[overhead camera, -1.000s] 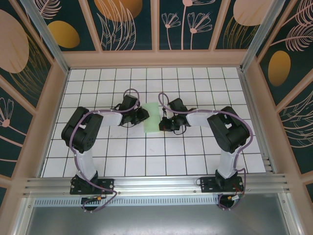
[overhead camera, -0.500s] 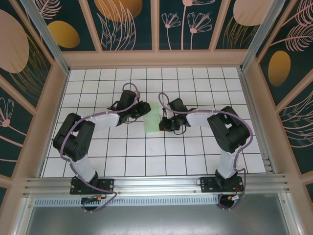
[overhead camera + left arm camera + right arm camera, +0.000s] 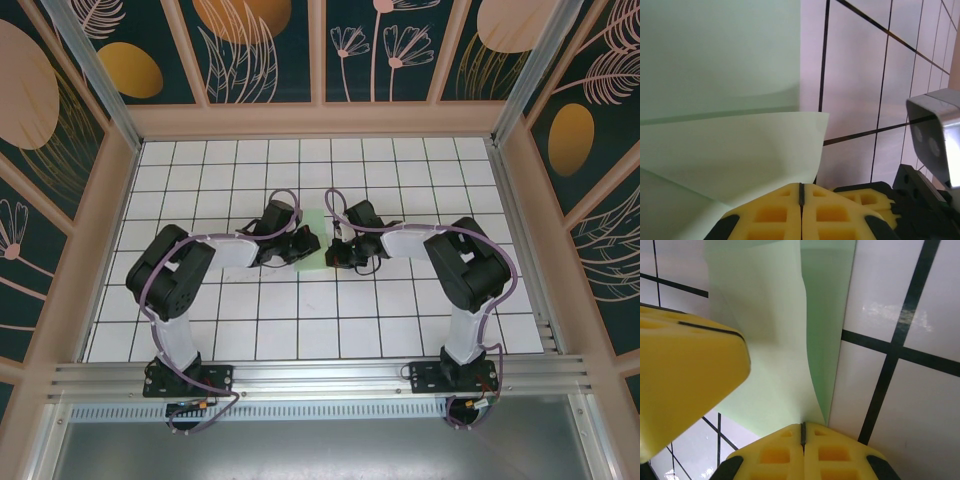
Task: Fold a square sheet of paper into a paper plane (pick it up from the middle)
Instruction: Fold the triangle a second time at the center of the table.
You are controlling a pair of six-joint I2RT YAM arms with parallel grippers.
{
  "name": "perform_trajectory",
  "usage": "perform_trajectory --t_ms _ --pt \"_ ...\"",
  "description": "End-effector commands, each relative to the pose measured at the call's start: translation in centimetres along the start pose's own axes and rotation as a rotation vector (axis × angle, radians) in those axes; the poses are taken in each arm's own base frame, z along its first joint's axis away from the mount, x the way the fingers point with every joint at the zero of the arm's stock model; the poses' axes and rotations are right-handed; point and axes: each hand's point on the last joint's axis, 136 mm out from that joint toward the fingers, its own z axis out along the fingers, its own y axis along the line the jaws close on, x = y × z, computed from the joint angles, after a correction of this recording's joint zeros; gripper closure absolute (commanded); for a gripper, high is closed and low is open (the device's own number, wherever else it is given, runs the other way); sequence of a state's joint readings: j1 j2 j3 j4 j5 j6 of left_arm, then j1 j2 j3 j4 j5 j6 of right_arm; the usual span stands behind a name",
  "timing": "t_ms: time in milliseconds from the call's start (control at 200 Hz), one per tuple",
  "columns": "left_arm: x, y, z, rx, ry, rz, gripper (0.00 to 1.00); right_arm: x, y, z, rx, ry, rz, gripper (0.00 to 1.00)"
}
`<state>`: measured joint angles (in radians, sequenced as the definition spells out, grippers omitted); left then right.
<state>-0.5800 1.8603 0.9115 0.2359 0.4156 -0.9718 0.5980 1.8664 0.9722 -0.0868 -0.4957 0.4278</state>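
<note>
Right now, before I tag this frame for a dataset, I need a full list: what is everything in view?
paper: one, pale mint green, mid-table, partly folded with a flap raised.
table: one, white tiles with black grid lines, under everything.
walls: dark teal with orange and pink plant prints, on three sides.
rail: one, silver, along the near edge.
left arm: one, black and white, reaching in from the near left.
right arm: one, black and white, reaching in from the near right.
left gripper: one, yellow pads, shut on the paper.
right gripper: one, yellow pads, shut on the paper.
</note>
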Motion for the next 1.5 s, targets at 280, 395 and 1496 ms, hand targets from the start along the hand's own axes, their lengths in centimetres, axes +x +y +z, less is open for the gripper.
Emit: perform_trajectory --t_ms 280,395,1496 --pt "-0.2 2.4 0.8 -0.099 -0.016 -0.019 0.93 5.5 -5.5 0.7 0.181 0.163 0.13 1.0" --pt "-1.0 3.5 0.7 -0.166 -0.044 -0.005 0.93 5.7 -5.8 0.7 0.196 0.167 0.13 1.0" --pt "-2.8 8.2 -0.7 -0.212 -0.059 -0.044 0.93 -3.6 4.3 -0.1 0.019 -0.006 -0.063 1.0"
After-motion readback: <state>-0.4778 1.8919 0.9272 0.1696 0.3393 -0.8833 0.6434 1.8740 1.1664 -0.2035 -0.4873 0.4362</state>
